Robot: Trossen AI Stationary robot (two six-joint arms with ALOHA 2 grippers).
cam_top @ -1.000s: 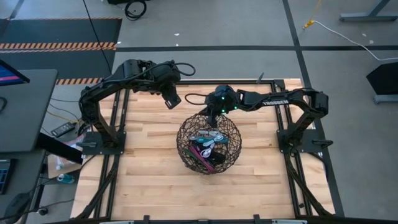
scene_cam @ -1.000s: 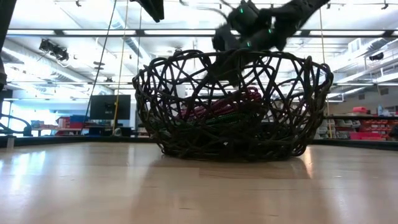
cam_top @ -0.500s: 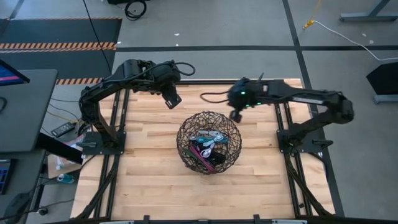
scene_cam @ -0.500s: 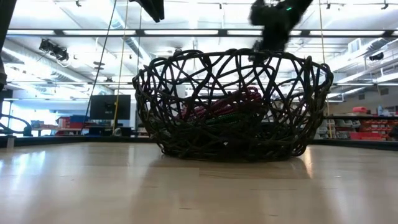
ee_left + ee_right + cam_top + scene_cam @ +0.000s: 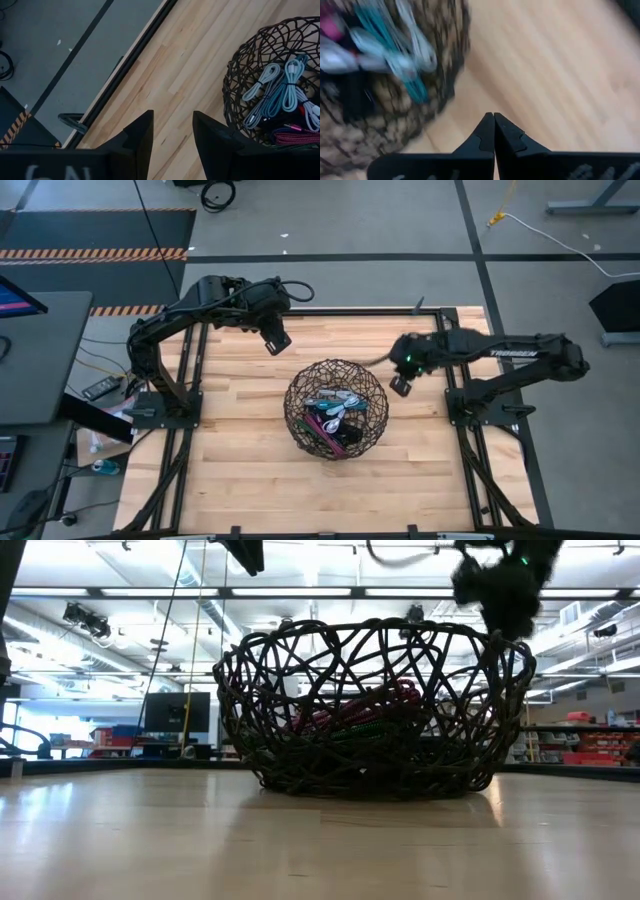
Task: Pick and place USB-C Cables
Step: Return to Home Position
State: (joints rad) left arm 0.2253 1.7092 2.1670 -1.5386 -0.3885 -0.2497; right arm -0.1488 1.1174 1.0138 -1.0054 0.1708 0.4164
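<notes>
Several coiled USB-C cable bundles lie piled in the bottom of the dark round wire-mesh basket [image 5: 337, 410]: white and grey ones [image 5: 335, 402], a maroon one [image 5: 324, 423] and a black one [image 5: 350, 438]. The left wrist view shows the grey and white bundles [image 5: 277, 95], and the low view shows the maroon one [image 5: 355, 705] through the mesh. My right gripper [image 5: 400, 385] hovers just right of the basket, shut and holding nothing [image 5: 493, 116]. My left gripper [image 5: 278, 340] waits open [image 5: 172, 120] above the table, beyond the basket's far left.
The basket stands near the middle of the wooden table [image 5: 240, 470]. Black frame rails [image 5: 180, 450] run along the left and right sides. Bare wood lies all around the basket, widest toward the near edge.
My right gripper has risen from inside the basket's far part and swung toward the table's right edge, then a little nearward, ending beside the basket's right rim. The right wrist view is blurred by this motion. The cables and the basket have stayed put.
</notes>
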